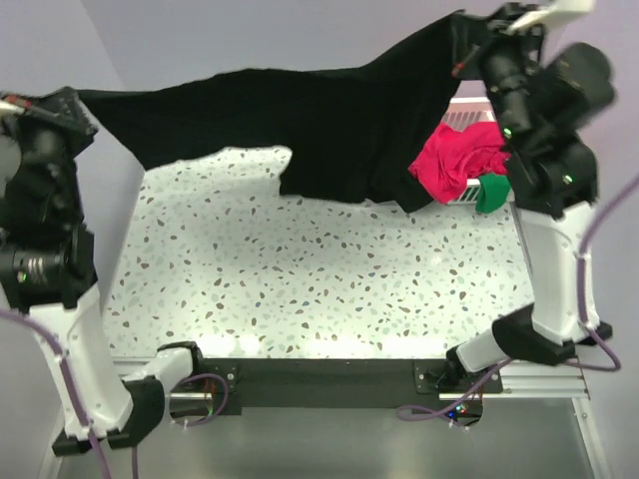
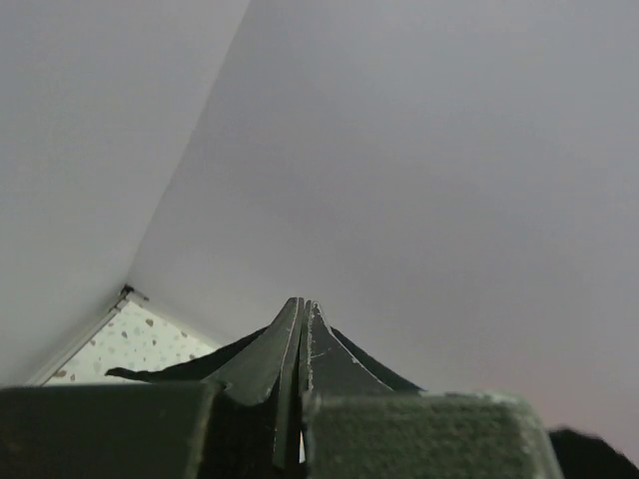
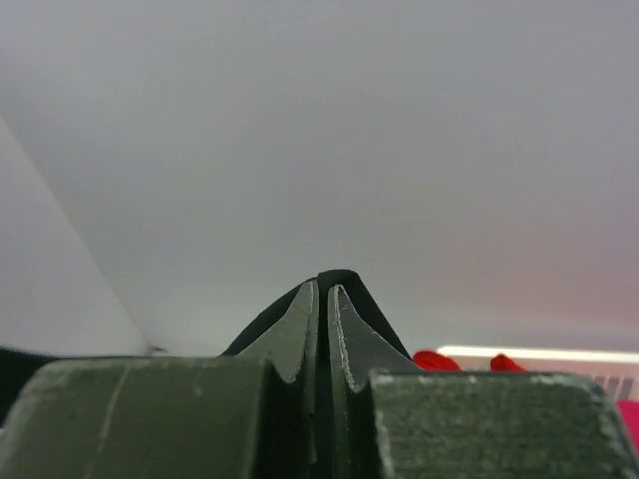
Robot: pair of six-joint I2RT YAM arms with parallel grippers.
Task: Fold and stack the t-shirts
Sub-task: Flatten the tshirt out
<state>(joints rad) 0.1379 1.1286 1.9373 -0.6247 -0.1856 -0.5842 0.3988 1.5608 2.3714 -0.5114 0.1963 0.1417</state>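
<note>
On your left, the left end effector [image 1: 84,100] is raised beside the wall [image 1: 40,50]. Its jaws are pressed together on one end of the black t-shirt [image 1: 329,120]. In the left wrist view its fingertips [image 2: 288,344] meet with no gap, and dark cloth spreads out behind them.

From there the shirt hangs stretched across the far side of the speckled surface [image 1: 300,289], rising toward your right. Its lower edge sags down near the middle; you cannot tell whether it touches the surface.

On your right, the right end effector [image 1: 464,35] sits higher and is clamped closed on the shirt's other end. The right wrist view shows black fabric pinched between the fingers [image 3: 295,334] and folded over their tips.

Below that arm, the white slatted basket [image 1: 467,110] stands at the far right corner. A magenta-pink t-shirt [image 1: 457,162] and a green t-shirt [image 1: 491,195] spill over its near edge.
</note>
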